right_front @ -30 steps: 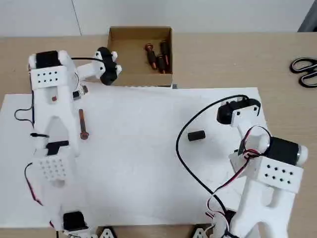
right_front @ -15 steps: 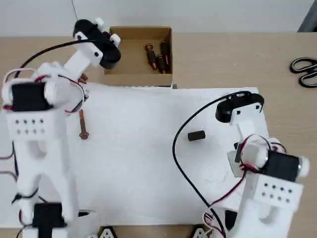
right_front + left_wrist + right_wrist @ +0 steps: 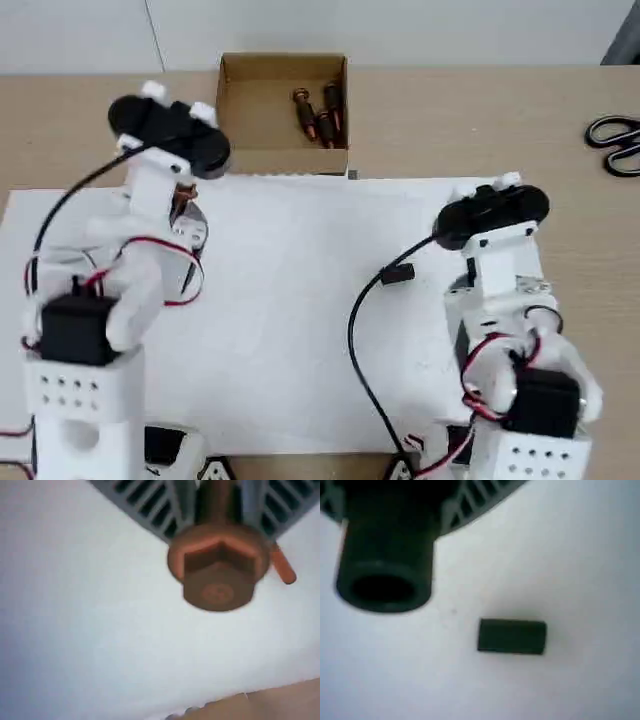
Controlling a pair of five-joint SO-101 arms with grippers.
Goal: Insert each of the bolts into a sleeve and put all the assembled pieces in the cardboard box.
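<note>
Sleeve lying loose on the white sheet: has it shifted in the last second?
No. The loose sleeve lies at the same spot on the white sheet, still below and right of the cardboard box, as before.

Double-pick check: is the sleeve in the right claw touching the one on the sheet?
Apart. Right wrist view shows bare white sheet between the held sleeve and the loose sleeve.

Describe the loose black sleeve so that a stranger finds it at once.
Look at the large white sheet. Toward its right side, close to the right arm, a short black cylindrical sleeve lies on its side. The other black sleeve is gripped in the right end effector; this one lies free.
</note>
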